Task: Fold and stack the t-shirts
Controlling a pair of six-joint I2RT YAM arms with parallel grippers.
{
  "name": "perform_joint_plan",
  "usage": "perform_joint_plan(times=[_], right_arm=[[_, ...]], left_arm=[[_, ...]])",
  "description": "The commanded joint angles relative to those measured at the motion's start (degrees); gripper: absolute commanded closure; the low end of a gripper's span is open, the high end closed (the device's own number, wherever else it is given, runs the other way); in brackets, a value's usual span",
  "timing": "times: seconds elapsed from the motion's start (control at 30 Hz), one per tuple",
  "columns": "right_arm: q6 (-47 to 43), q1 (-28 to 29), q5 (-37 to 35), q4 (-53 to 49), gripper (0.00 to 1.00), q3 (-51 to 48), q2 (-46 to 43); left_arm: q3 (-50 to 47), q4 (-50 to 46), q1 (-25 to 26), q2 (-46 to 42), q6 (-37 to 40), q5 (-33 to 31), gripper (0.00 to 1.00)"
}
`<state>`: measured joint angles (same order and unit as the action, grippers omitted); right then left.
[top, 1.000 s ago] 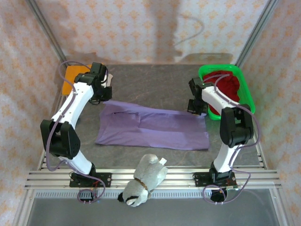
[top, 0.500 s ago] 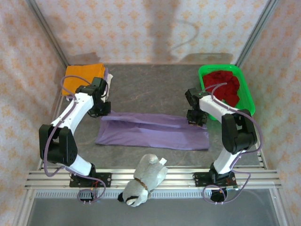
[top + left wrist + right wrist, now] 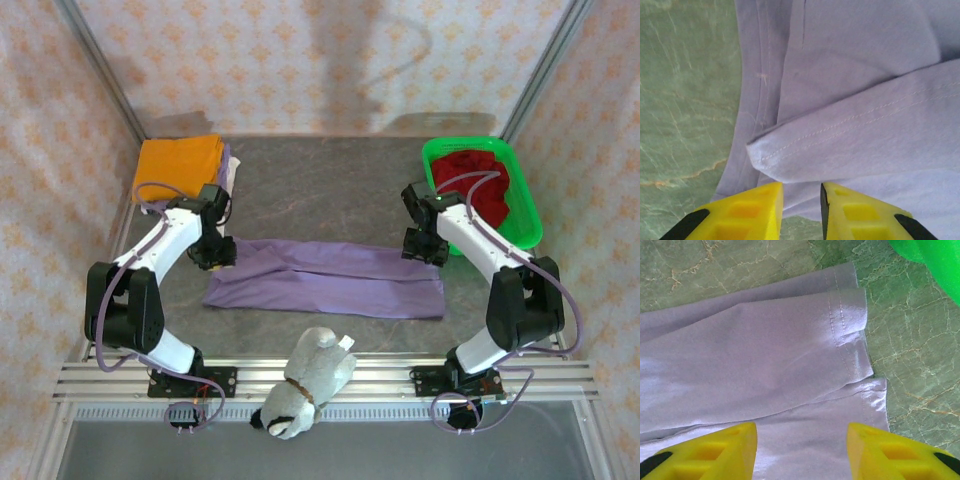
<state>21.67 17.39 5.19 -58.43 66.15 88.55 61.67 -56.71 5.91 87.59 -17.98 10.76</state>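
The lavender-purple t-shirt (image 3: 325, 280) lies mid-table as a long strip, its far edge folded in to about the middle. My left gripper (image 3: 216, 254) hovers at the strip's left end, jaws a little apart; in the left wrist view its yellow fingertips (image 3: 801, 192) stand just short of the folded hem (image 3: 790, 150) with nothing between them. Over the right end my right gripper (image 3: 424, 246) is half open, and the cloth (image 3: 765, 350) lies flat beyond its fingertips (image 3: 801, 430). The orange t-shirt (image 3: 178, 158) lies folded at the far left. A dark red t-shirt (image 3: 482, 184) is bunched in the basket.
The green plastic basket (image 3: 530, 215) stands at the far right, close to my right arm. A grey-and-white plush toy (image 3: 305, 382) lies on the near rail between the arm bases. Patterned walls close in the table on three sides.
Both grippers carried the purple shirt's far edge toward the near side, laid it over, and opened off it. The shirt went from a long strip to a slightly narrower one.
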Motion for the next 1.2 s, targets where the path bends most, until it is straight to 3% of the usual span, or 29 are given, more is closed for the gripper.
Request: perform_joint_plan(times=[0.0,0.07,0.2,0.3,0.5,0.67,0.83,1.03,1.17], right_arm=[[0.39,0.37,0.87,-1.98,0.50,1.67,-0.31],[0.37,0.41,1.92,-1.38,0.50,2.03,-0.05],[0.29,0.39,4.18,-0.50,0.50,3.25,0.89],[0.53,0.40,5.43,0.06,0.50,3.94,1.58],[2.04,1.23,10.42,2.89,0.50,4.11,1.88],[5.44,4.68,19.06,11.22,0.50,4.01,4.92],[6.64,7.72,19.26,11.76,0.50,8.99,10.45],[5.87,7.84,18.53,10.14,0.50,11.33,11.49],[5.53,7.84,17.99,9.39,0.50,10.98,10.90]], left_arm=[[-0.93,-0.60,-0.15,-2.33,-1.99,1.69,0.68],[-0.49,0.65,-0.15,-2.30,-2.09,2.89,0.62],[2.70,3.81,-0.09,1.08,-0.62,12.19,0.60],[6.24,4.25,1.09,5.54,1.32,15.34,0.60],[9.92,4.28,2.25,9.96,3.05,8.30,0.59],[12.69,5.66,2.23,12.88,3.24,12.82,0.59],[12.42,9.14,4.29,16.67,2.35,20.26,0.43],[12.14,10.35,5.32,19.26,3.63,19.44,0.44],[12.05,10.94,5.68,19.09,3.48,15.59,0.48]])
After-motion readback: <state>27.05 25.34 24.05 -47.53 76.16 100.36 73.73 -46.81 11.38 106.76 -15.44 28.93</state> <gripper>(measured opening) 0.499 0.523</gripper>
